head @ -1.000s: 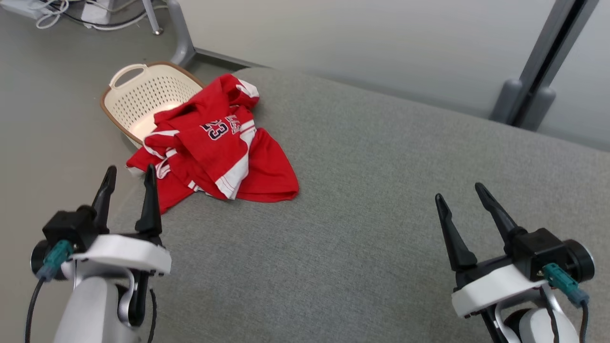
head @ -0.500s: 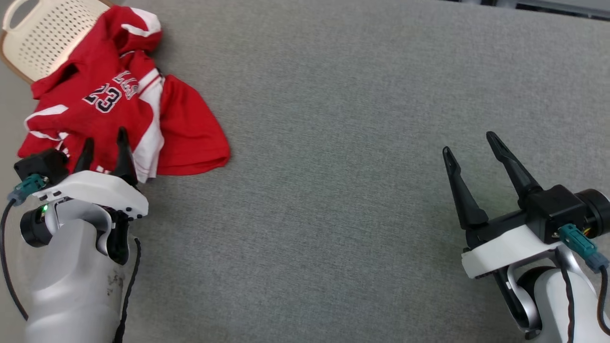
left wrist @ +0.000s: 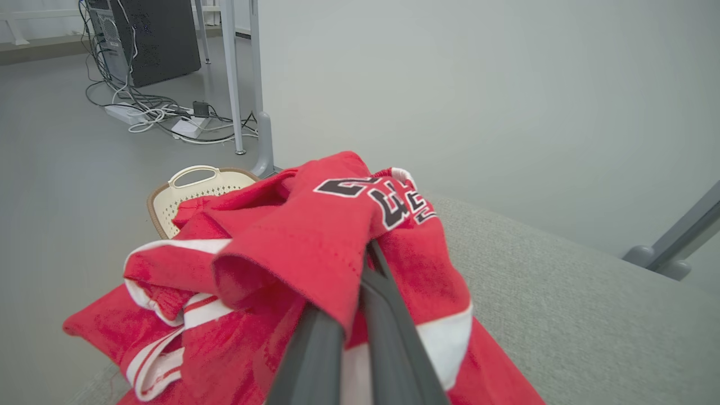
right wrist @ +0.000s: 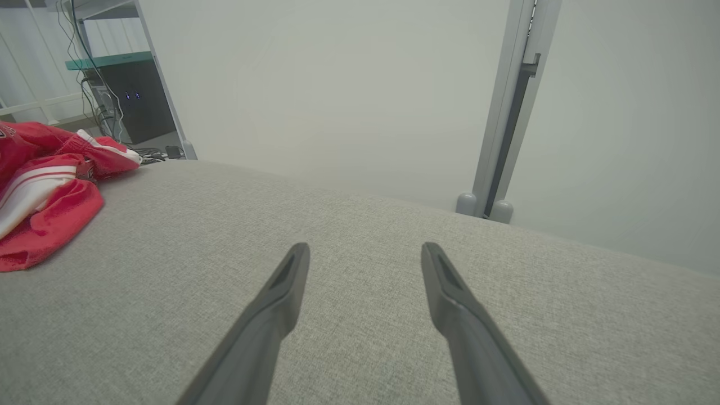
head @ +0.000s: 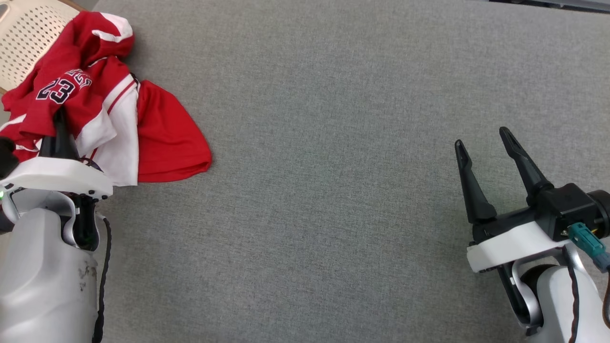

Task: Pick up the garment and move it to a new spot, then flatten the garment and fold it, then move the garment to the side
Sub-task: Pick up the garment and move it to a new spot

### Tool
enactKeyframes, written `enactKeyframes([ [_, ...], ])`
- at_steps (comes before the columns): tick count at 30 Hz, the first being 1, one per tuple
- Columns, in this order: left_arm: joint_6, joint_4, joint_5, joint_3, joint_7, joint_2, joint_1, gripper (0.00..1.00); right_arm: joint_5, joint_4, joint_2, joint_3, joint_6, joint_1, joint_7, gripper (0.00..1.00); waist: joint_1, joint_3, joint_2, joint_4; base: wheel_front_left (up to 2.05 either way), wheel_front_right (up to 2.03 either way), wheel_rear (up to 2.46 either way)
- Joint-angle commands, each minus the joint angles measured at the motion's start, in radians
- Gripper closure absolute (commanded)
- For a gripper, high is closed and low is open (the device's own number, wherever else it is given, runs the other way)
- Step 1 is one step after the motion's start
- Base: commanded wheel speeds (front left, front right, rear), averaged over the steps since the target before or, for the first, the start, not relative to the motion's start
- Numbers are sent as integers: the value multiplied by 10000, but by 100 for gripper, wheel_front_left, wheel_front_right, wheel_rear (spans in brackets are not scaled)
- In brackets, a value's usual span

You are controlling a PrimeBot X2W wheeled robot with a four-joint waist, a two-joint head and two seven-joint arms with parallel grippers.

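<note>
Garment (head: 157, 138), red with white trim and the number 23, lies crumpled at the far left corner of the grey surface (head: 333, 190). Its outer part overlaps a cream basket (head: 24, 43) in the head view. Left gripper (left wrist: 360, 292): fingers pressed together on a raised fold, with the tips hidden under cloth, so depth of hold is unclear. Right gripper (head: 482, 137): fingers spread, over bare surface, well apart from the garment.
</note>
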Motion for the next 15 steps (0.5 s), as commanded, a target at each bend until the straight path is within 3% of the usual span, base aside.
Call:
enactKeyframes([
  [1,35,-355,222,75,0,28,204,100,14,83,39,-21,-3,142,-93,0,0,-325,0,6,0,0,0],
  [8,13,-2511,968,181,0,-97,1523,100,161,432,334,-234,-3,615,-455,0,0,-1491,0,-145,0,0,0],
  [15,-7,-5475,1588,-712,42,-495,3709,100,374,742,628,-386,-3,1418,-685,0,0,-2951,0,-632,0,0,0],
])
